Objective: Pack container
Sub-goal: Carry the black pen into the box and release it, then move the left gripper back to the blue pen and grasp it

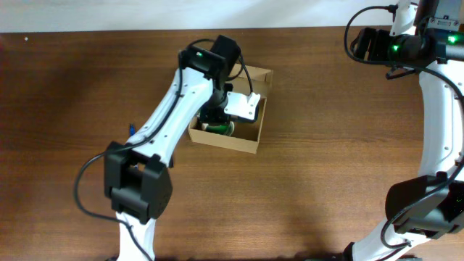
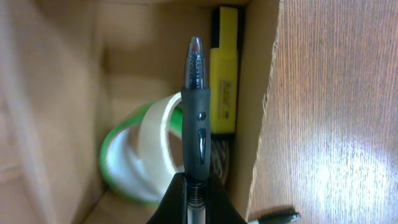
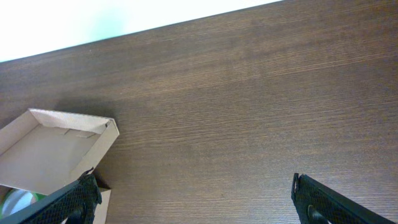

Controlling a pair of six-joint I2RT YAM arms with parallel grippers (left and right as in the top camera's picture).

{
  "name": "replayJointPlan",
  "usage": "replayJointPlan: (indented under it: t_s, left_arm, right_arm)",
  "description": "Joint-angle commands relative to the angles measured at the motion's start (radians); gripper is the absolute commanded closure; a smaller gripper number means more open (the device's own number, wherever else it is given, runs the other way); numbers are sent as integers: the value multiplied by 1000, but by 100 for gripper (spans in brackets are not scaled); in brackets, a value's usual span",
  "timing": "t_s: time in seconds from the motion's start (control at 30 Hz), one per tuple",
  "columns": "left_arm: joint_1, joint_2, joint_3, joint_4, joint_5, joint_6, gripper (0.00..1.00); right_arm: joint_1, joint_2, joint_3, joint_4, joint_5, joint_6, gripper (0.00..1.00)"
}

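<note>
The container [image 1: 225,142] sits mid-table, toward the far edge. Left fingers [image 2: 169,208] clamp a pen [image 2: 198,106] above it; right fingers [image 3: 68,202] are spread wide and empty. Risk: on release the pen may lodge on the tape roll [image 2: 140,158] and obstruct the lid [image 3: 56,149].

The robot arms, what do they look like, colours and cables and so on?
The left arm and right arm both have white curved shells with black joint housings. Thin black cables loop beside the joints, and small green lights glow near the wrists. The fingers in the right wrist view are black.
</note>
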Motion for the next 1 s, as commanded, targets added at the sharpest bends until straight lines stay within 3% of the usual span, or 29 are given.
replayJointPlan:
  t_s: [0.0,0.4,0.43,0.5,0.7,0.83,0.97]
  left_arm:
    - [-20,49,12,-4,23,31,99]
    - [-40,83,13,29,0,-66,96]
    - [-42,80,13,29,-1,-81,72]
    - [-45,74,13,26,-2,-91,48]
    - [-56,34,31,25,-36,-91,46]
    - [-57,-26,57,26,-54,-119,61]
    - [-44,-106,90,27,-129,-177,61]
  right_arm:
    - [-2,-21,19,0,-5,7,1]
    - [-2,-21,19,0,-5,7,1]
    - [-2,-21,19,0,-5,7,1]
    - [-2,-21,19,0,-5,7,1]
    - [-2,-21,19,0,-5,7,1]
    - [-2,-21,19,0,-5,7,1]
    - [-2,-21,19,0,-5,7,1]
